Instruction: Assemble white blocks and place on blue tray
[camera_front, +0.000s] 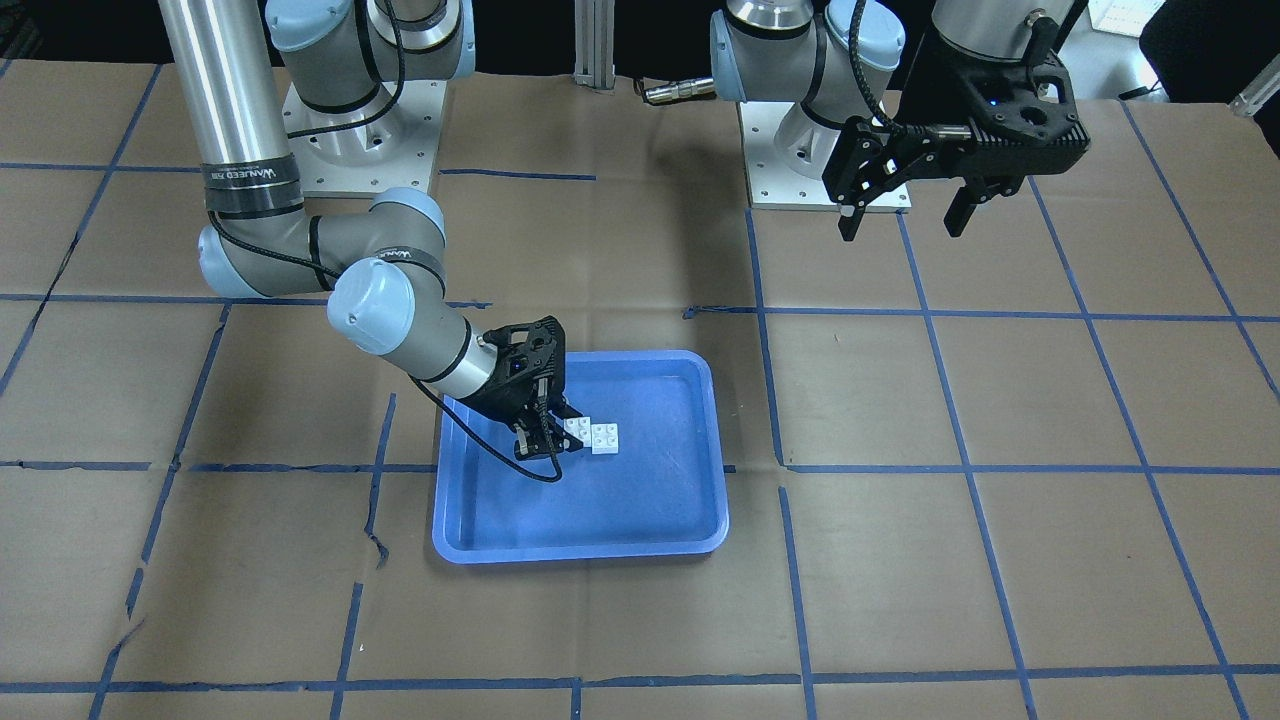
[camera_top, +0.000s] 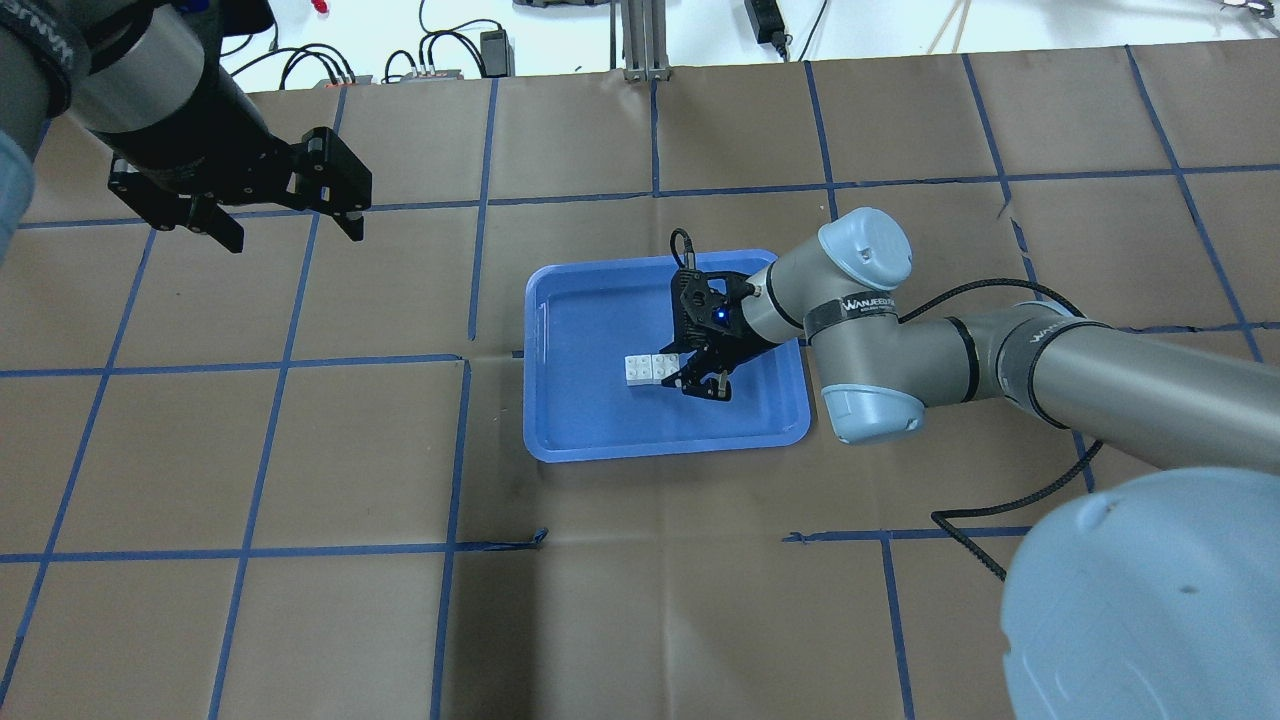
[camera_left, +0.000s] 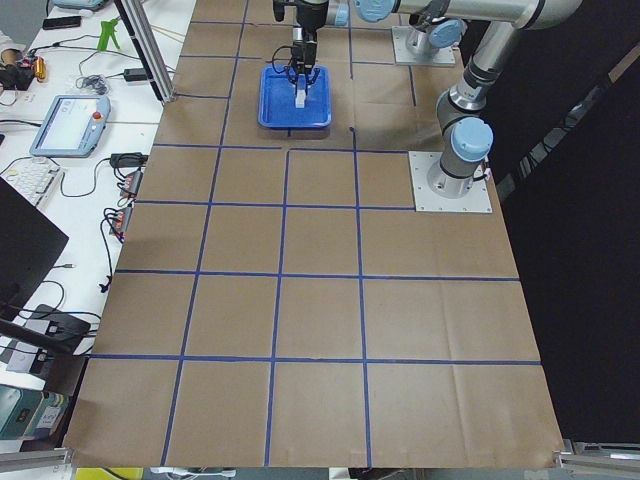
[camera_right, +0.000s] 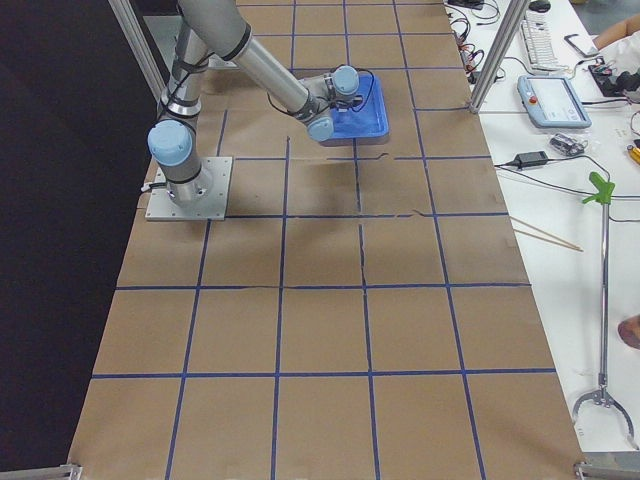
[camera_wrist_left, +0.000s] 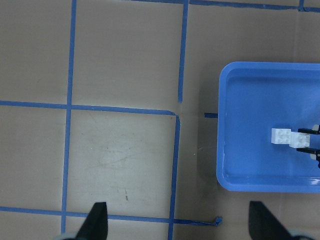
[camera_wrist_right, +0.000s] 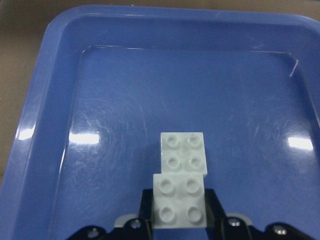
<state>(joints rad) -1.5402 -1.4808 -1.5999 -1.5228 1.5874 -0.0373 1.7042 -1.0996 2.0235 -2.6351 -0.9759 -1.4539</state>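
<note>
Two small white blocks (camera_front: 592, 436) lie side by side, touching and slightly offset, on the floor of the blue tray (camera_front: 580, 545). They also show in the overhead view (camera_top: 647, 368) and the right wrist view (camera_wrist_right: 182, 150). My right gripper (camera_front: 568, 436) is low in the tray (camera_top: 660, 450), its fingers closed against the sides of the nearer block (camera_wrist_right: 179, 202). My left gripper (camera_top: 290, 230) is open and empty, held high over the table well away from the tray. The left wrist view shows the tray (camera_wrist_left: 270, 187) and the blocks (camera_wrist_left: 290, 137) from above.
Brown paper with a blue tape grid covers the table (camera_top: 350, 450). The two arm bases (camera_front: 360, 140) (camera_front: 800, 150) stand at the robot's side. A loose black cable (camera_top: 1000, 510) hangs from my right arm over the table.
</note>
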